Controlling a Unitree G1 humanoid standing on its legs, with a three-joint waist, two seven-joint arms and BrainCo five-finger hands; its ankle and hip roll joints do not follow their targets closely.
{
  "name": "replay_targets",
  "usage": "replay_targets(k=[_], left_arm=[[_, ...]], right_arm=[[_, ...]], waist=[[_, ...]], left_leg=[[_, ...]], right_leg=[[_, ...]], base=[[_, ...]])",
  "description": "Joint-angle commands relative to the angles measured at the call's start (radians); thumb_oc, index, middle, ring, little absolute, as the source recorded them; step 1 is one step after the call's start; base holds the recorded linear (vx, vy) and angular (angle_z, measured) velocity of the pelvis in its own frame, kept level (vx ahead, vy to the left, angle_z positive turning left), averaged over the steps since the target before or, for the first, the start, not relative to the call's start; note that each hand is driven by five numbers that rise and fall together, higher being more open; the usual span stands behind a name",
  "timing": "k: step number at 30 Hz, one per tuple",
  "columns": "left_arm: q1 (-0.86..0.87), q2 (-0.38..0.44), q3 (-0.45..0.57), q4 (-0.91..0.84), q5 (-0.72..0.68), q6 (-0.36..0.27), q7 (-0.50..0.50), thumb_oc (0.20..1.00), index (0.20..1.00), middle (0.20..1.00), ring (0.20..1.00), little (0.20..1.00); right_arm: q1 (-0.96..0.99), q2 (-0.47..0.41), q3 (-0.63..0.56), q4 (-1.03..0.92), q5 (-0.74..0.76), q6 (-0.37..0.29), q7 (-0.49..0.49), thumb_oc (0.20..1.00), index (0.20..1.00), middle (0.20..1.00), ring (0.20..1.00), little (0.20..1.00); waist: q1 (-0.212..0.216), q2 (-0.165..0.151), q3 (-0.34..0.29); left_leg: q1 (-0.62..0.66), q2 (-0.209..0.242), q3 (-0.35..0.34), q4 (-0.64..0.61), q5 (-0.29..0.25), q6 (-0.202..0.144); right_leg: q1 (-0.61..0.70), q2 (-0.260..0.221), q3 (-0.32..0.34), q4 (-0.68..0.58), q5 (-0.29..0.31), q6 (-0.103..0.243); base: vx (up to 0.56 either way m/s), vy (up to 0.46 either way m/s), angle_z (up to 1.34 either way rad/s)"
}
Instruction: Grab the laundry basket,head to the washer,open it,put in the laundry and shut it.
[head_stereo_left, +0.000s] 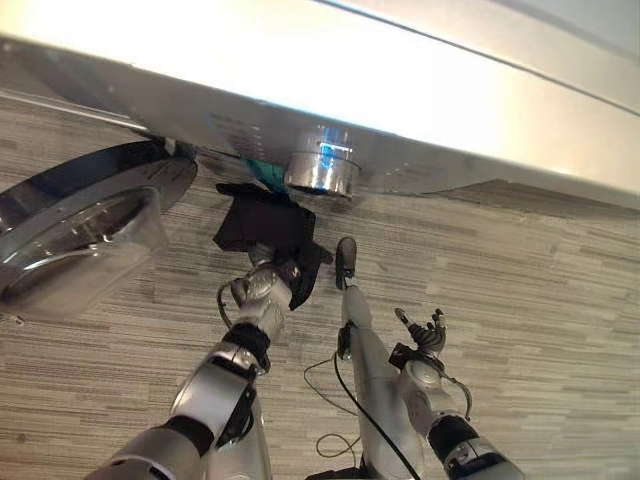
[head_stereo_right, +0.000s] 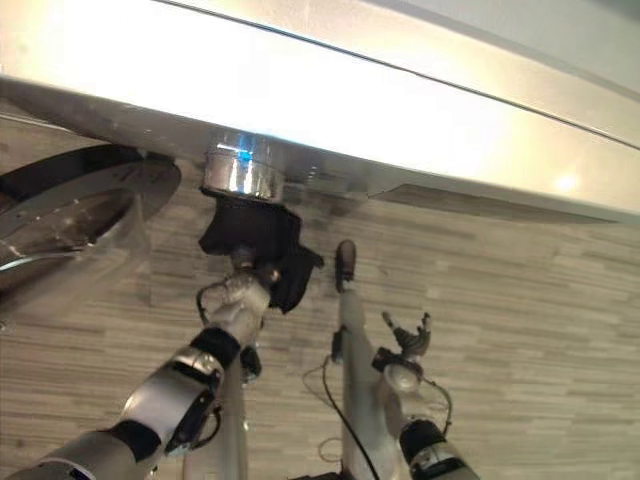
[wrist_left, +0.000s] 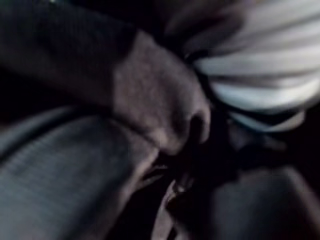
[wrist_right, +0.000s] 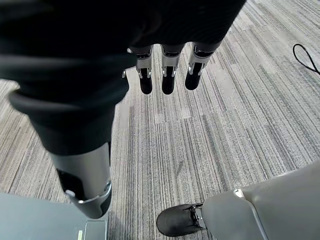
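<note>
Grey striped carpet (head_stereo_left: 520, 290) is covering the floor in front of the washer (head_stereo_left: 400, 90), whose pale top edge is running across the head views.

Left hand (head_stereo_left: 283, 272): it is reaching toward the washer front at the level of the opening, with a dark garment (head_stereo_left: 262, 222) bunched over and ahead of it. The fingers are buried in the cloth, so I cannot tell whether they are gripping it or merely pushing it. In the left wrist view, grey and dark fabric is crowding the lens, with the hand's own ribbed thumb base showing at the upper right; this reads as laundry heaped close together, though whether inside the drum cannot be confirmed.

Right hand (wrist_right: 167, 75): it is hanging low beside the body, fingers straight and relaxed, holding nothing, pointing down at bare carpet.

Washer door (head_stereo_left: 85, 235): it is standing swung open to the left, its glass bowl facing out. A chrome dial (head_stereo_left: 322, 168) is sitting on the panel above the garment.

Progress, as a judgement: the approach and the door opening appear done; loading appears to be under way with the dark garment at the mouth. Finishing the loading and shutting the door are left.

Laundry basket: not located, contents unverified.
</note>
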Motion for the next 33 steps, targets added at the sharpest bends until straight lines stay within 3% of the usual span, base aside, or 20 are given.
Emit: replay_targets(k=[1,10,16,19,22,25,27,28,30,32,33], left_arm=[[-0.107,0.038,0.024,0.01,0.021,-0.043,0.014,0.2,0.2,0.2,0.2,0.2],[-0.16,0.04,0.032,-0.033,0.012,-0.08,0.057,0.2,0.2,0.2,0.2,0.2],[-0.373,0.067,0.032,0.037,-0.024,-0.063,0.055,0.2,0.2,0.2,0.2,0.2],[-0.56,0.136,-0.026,0.11,0.018,0.003,0.032,0.2,0.2,0.2,0.2,0.2],[-0.739,0.225,-0.178,0.164,0.168,0.079,0.007,0.2,0.2,0.2,0.2,0.2],[-0.864,0.263,-0.253,0.151,0.18,0.072,0.016,0.2,0.2,0.2,0.2,0.2],[-0.885,0.259,-0.256,0.144,0.162,0.064,0.017,0.545,0.545,0.545,0.545,0.545],[-0.894,0.246,-0.262,0.117,0.128,0.05,0.012,1.0,1.0,1.0,1.0,1.0],[-0.884,0.258,-0.313,0.056,0.111,0.04,-0.042,1.0,1.0,1.0,1.0,1.0],[-0.889,0.272,-0.39,0.065,0.283,0.093,-0.054,1.0,1.0,1.0,1.0,1.0],[-0.89,0.27,-0.391,0.065,0.289,0.095,-0.052,1.0,1.0,1.0,1.0,1.0]], right_arm=[[0.047,-0.057,0.018,-0.067,-0.011,-0.036,0.019,1.0,1.0,1.0,1.0,1.0],[0.062,-0.076,0.013,-0.08,-0.015,-0.037,0.037,1.0,1.0,1.0,1.0,1.0],[0.06,-0.093,0.009,-0.11,-0.009,-0.04,0.041,1.0,1.0,1.0,1.0,1.0],[0.074,-0.127,-0.017,-0.165,-0.006,-0.049,0.043,1.0,1.0,1.0,1.0,1.0],[0.078,-0.189,-0.063,-0.23,-0.017,-0.064,0.045,1.0,1.0,1.0,1.0,1.0],[0.11,-0.24,-0.103,-0.282,-0.057,-0.054,0.045,1.0,1.0,1.0,1.0,1.0],[0.12,-0.242,-0.113,-0.285,-0.06,-0.046,0.05,1.0,1.0,1.0,1.0,1.0],[0.128,-0.24,-0.114,-0.282,-0.058,-0.036,0.056,1.0,1.0,1.0,1.0,1.0],[0.15,-0.266,-0.135,-0.301,-0.061,-0.019,0.074,1.0,1.0,1.0,1.0,1.0],[0.162,-0.281,-0.141,-0.283,-0.067,-0.012,0.088,1.0,1.0,1.0,1.0,1.0],[0.16,-0.279,-0.141,-0.281,-0.067,-0.013,0.088,1.0,1.0,1.0,1.0,1.0]], waist=[[-0.015,0.038,0.002],[-0.022,0.048,-0.01],[-0.049,0.052,-0.025],[-0.081,0.061,-0.044],[-0.098,0.085,-0.054],[-0.095,0.11,-0.053],[-0.09,0.117,-0.054],[-0.086,0.122,-0.056],[-0.076,0.133,-0.061],[-0.07,0.14,-0.064],[-0.069,0.139,-0.063]], left_leg=[[0.153,-0.035,0.02,-0.259,0.016,0.015],[0.162,-0.033,0.017,-0.284,0.023,0.01],[0.166,-0.029,0.019,-0.315,0.034,0.0],[0.161,-0.026,0.018,-0.329,0.041,-0.008],[0.157,-0.029,0.019,-0.35,0.057,-0.01],[0.153,-0.033,0.015,-0.365,0.065,-0.008],[0.148,-0.035,0.014,-0.366,0.067,-0.007],[0.145,-0.035,0.012,-0.368,0.068,-0.008],[0.146,-0.037,0.014,-0.37,0.073,-0.009],[0.148,-0.036,0.014,-0.37,0.077,-0.01],[0.148,-0.036,0.014,-0.37,0.077,-0.01]], right_leg=[[0.057,-0.031,-0.045,0.079,-0.156,0.082],[0.054,-0.021,-0.048,0.069,-0.159,0.083],[0.041,-0.01,-0.037,0.047,-0.152,0.086],[0.033,-0.006,-0.027,0.03,-0.142,0.091],[0.024,-0.007,-0.021,0.02,-0.136,0.095],[0.018,-0.01,-0.021,0.009,-0.134,0.102],[0.015,-0.009,-0.024,0.008,-0.134,0.103],[0.012,-0.009,-0.025,0.008,-0.134,0.102],[0.009,-0.006,-0.024,0.008,-0.136,0.1],[0.009,-0.003,-0.025,0.009,-0.135,0.098],[0.009,-0.003,-0.025,0.009,-0.135,0.098]], base=[[0.04,-0.026,-0.19],[0.03,-0.016,-0.04],[0.02,-0.003,0.0],[0.02,-0.023,-0.01],[0.01,0.002,-0.01],[0.01,-0.004,-0.09],[0.01,-0.023,-0.02],[0.0,-0.037,0.04],[0.0,-0.047,0.02],[0.0,0.0,0.0],[0.0,0.0,0.0]])
